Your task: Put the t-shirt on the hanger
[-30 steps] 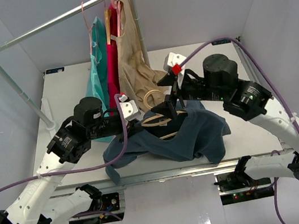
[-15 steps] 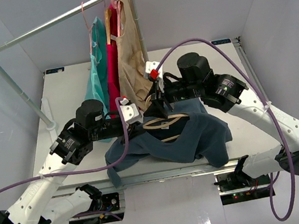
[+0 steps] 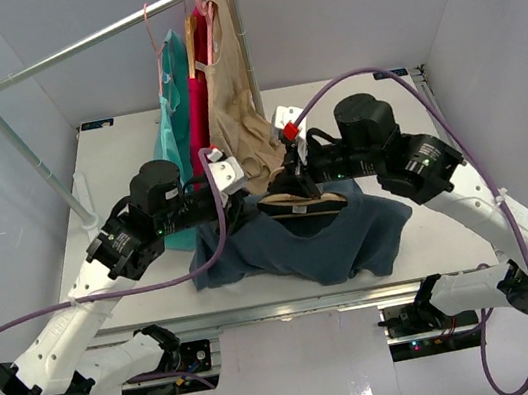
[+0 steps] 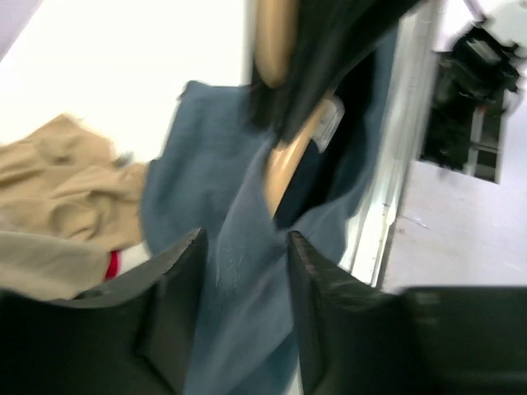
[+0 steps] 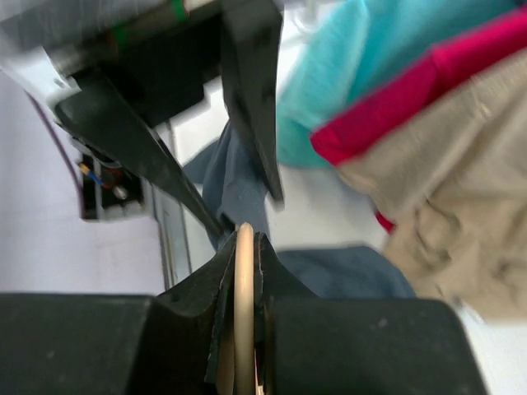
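Top view: the slate-blue t-shirt lies bunched near the front, with the hanger partly inside its opening.

Left wrist: the left gripper is opening around shirt fabric.

Right wrist: the right gripper is clenched on the hanger's hook. Threading is under way, and the next move is likely seating the shoulders.

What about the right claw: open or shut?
Shut: in its wrist view the right claw pinches the tan hanger, no gap showing.
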Controlling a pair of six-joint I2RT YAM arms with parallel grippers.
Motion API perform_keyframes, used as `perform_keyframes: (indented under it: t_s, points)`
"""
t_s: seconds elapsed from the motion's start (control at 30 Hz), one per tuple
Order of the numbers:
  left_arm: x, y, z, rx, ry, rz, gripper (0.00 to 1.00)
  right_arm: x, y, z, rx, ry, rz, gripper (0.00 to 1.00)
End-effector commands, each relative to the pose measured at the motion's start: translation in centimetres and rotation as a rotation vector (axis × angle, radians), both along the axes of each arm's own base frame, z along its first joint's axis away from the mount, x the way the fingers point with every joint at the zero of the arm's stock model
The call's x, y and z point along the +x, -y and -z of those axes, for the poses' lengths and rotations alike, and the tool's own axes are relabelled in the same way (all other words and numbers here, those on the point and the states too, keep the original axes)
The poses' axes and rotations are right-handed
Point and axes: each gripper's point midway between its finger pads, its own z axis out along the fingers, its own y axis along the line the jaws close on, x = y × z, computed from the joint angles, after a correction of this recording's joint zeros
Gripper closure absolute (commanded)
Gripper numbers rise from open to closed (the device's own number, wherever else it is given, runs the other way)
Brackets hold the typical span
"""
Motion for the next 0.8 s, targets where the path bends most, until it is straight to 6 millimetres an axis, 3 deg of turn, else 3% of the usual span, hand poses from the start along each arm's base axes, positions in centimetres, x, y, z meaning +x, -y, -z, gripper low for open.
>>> perform_keyframes:
  t_s: [0.0, 0.07, 0.17, 0.4, 0.5, 0.6, 0.67, 0.77]
  points:
    - [3.1, -3.1, -5.9, -0.051, 0.098, -0.273, 0.4, 1.6, 4.5, -9.9, 0.127, 0.246, 0.197, 0.92]
    - [3.5, -4.4, -7.7, -0.081, 0.137, -0.35, 0.37, 1.4, 6.3, -11.5, 0.151, 0.291, 0.249, 0.92]
    - [3.8, -5.9, -8.2, -0.1, 0.172, -0.423, 0.35, 1.0, 8.0, -12.5, 0.168, 0.33, 0.29, 0.92]
    - [6.0, -7.9, -3.6, -0.012, 0.186, -0.574, 0.35, 0.0, 9.2, -13.9, 0.213, 0.341, 0.3, 0.92]
    - [6.3, -7.8, -2.4, 0.007, 0.179, -0.577, 0.35, -0.2, 9.3, -14.2, 0.226, 0.338, 0.302, 0.92]
    - [5.8, -6.0, -1.5, -0.013, 0.142, -0.495, 0.35, 1.3, 8.3, -13.5, 0.246, 0.301, 0.349, 0.92]
    - [5.7, -5.5, -1.6, -0.023, 0.137, -0.473, 0.35, 2.4, 7.7, -11.4, 0.188, 0.274, 0.367, 0.92]
    - [4.0, -4.5, -3.3, -0.073, 0.159, -0.362, 0.33, 0.7, 7.9, -10.5, 0.184, 0.264, 0.302, 0.92]
